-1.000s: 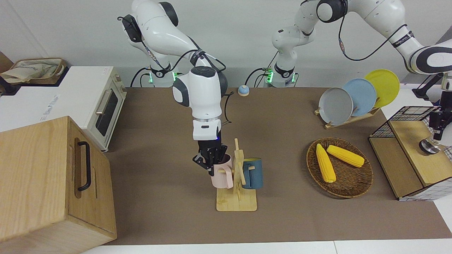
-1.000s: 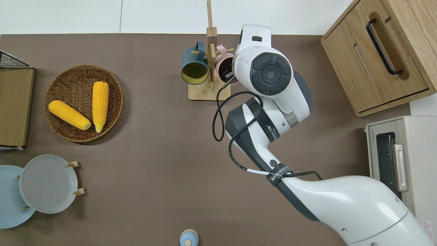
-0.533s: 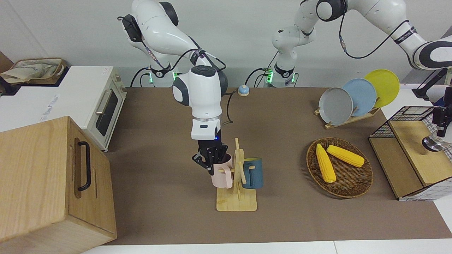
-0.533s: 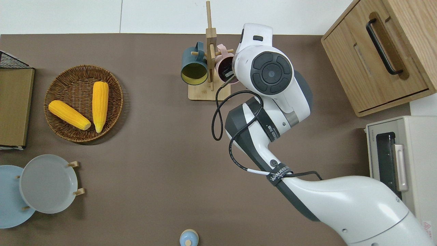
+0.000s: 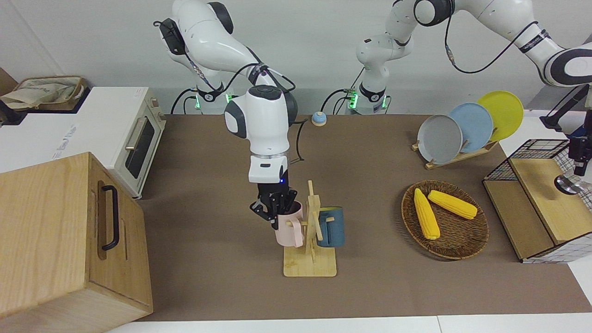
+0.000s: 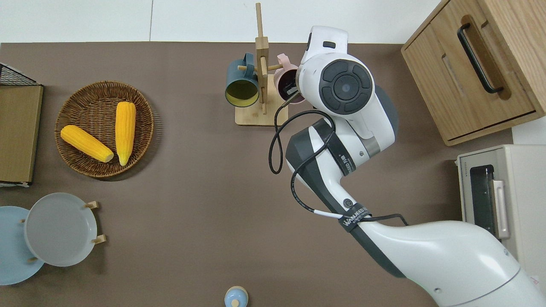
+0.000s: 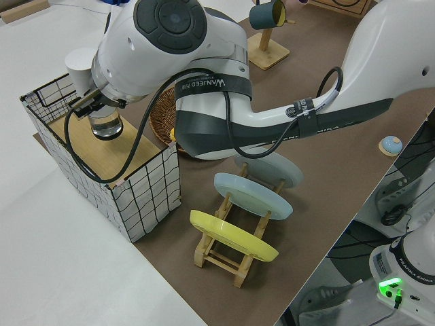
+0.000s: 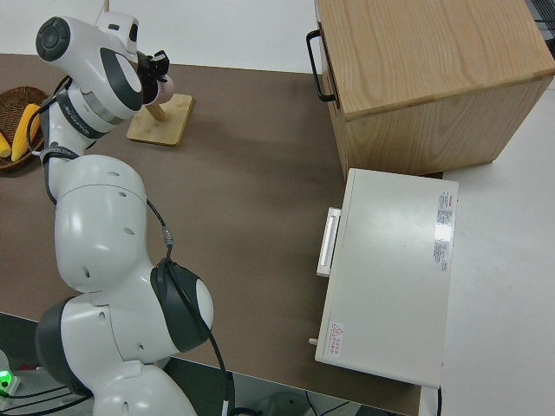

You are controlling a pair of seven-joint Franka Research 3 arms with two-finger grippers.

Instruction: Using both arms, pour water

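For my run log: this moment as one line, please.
right gripper: grips pink mug rim | left gripper: at glass, grip unclear

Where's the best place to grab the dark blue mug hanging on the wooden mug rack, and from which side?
Probably the rim of the dark blue mug, from above on the robots' side: its yellow-lined mouth tilts up toward them, while its handle is hooked on the wooden mug rack.

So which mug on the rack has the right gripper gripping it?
The pink mug, toward the right arm's end; the right gripper grips its rim, the dark blue mug hangs untouched.

Corn cobs in basket
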